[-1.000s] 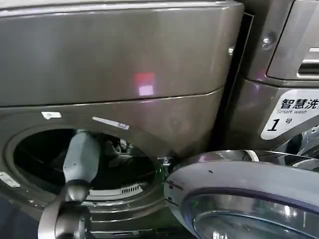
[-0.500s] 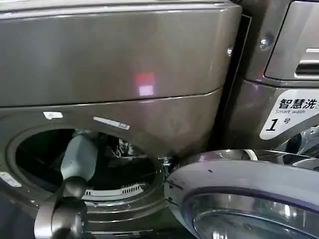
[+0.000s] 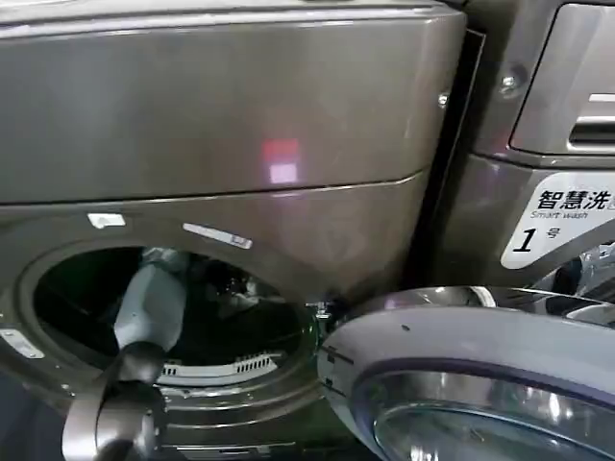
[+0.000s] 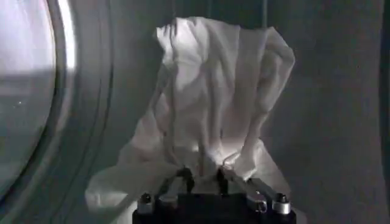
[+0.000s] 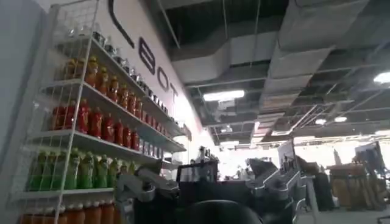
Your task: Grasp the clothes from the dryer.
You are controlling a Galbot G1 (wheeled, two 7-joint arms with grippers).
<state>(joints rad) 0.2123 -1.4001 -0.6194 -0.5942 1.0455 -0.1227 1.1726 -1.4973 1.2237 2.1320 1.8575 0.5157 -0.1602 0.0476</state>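
Left gripper (image 4: 203,176) inside the dryer (image 3: 231,144) drum, fingers pinched narrow on the clothes (image 4: 213,97), which hang bunched in the drum's far interior. Door (image 3: 471,384) open at right.

Clothes (image 4: 213,103): white wrinkled fabric bundle, bunching upward in creased folds, sitting inside the dark drum; its lower edge is being pinched between the left gripper (image 4: 202,178) fingers.
Dryer (image 3: 231,144): large bronze-grey front-loader, occupying the left and centre of the scene; round porthole (image 3: 173,317) standing open at lower left.
Door (image 3: 471,384): grey-rimmed glass, hanging open at near right.
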